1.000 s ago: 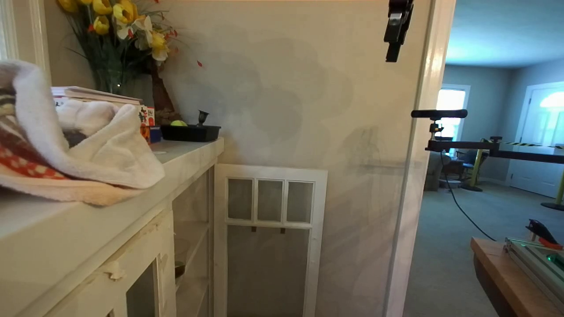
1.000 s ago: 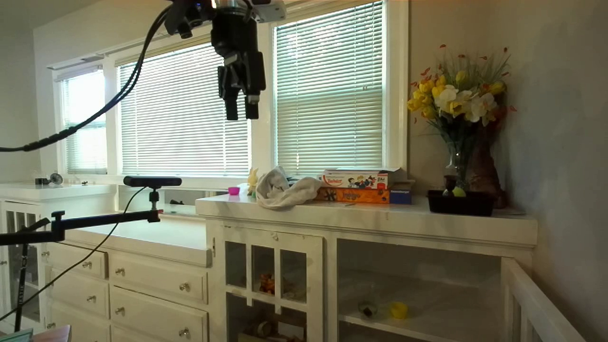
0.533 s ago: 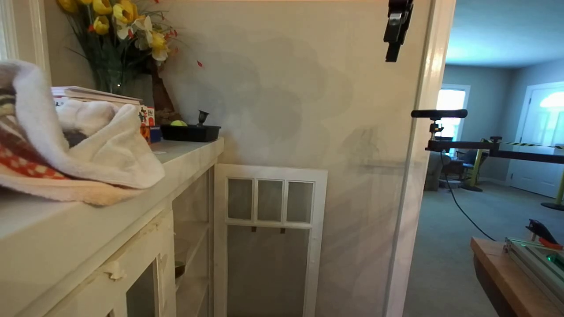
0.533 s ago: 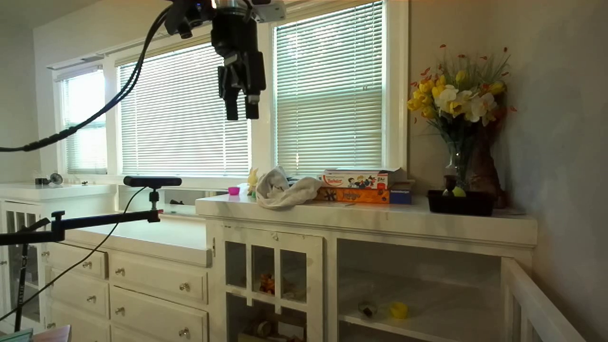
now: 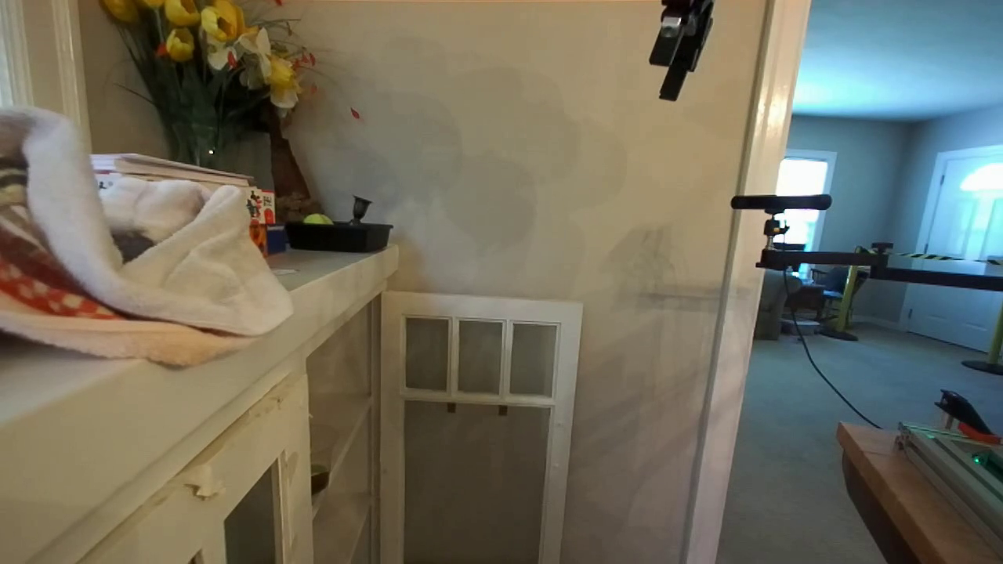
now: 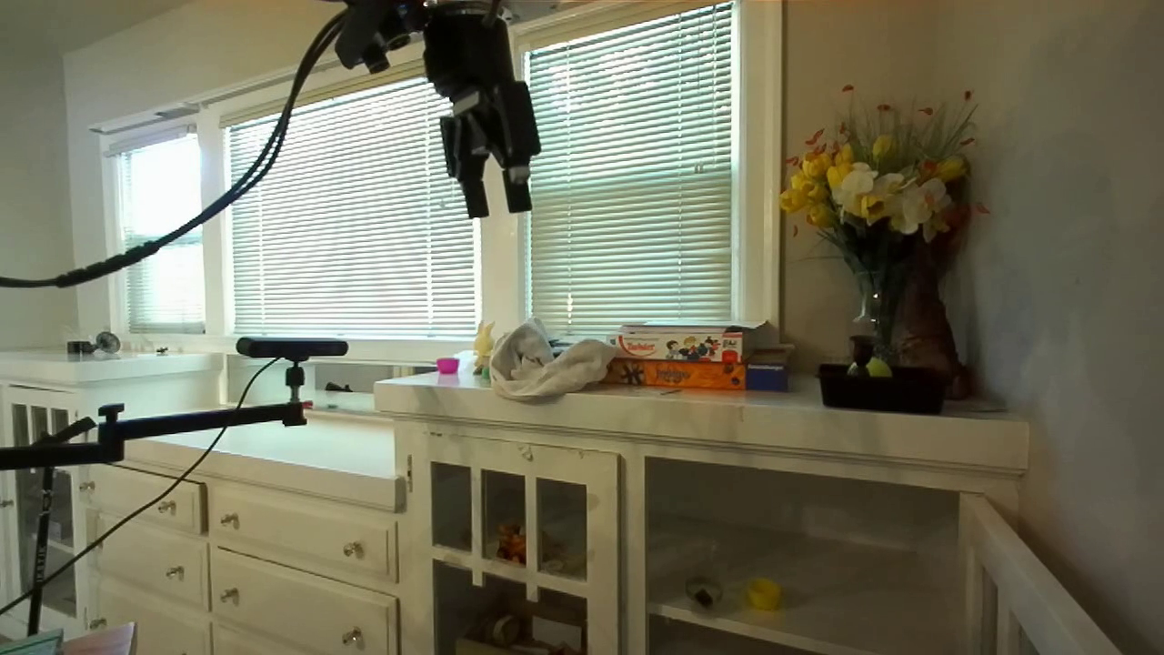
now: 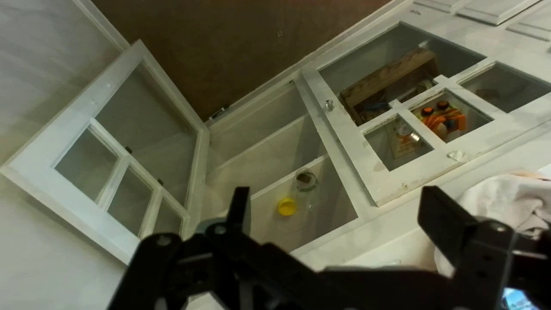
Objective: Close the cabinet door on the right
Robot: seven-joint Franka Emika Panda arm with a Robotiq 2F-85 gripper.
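Note:
The white cabinet door on the right stands swung out from its cabinet, alongside the wall. Its face shows three small square panes above a taller glazed part. In an exterior view the door appears nearly edge-on at lower right, its bottom cut off by the frame. From the wrist view the door fills the left side, and the shelves behind it are exposed. High above the countertop hangs my black gripper, well apart from the door. Its fingers are spread, as the gripper shows in the wrist view, with nothing held between them.
A matching door sits flat in the cabinet's left bay. A yellow cup and a glass jar occupy a shelf. On the countertop are a towel, game boxes, flowers and a black tray.
Within the last half second my gripper has shifted and tilted slightly, moving sideways and a little upward in both exterior views. The door has not moved.

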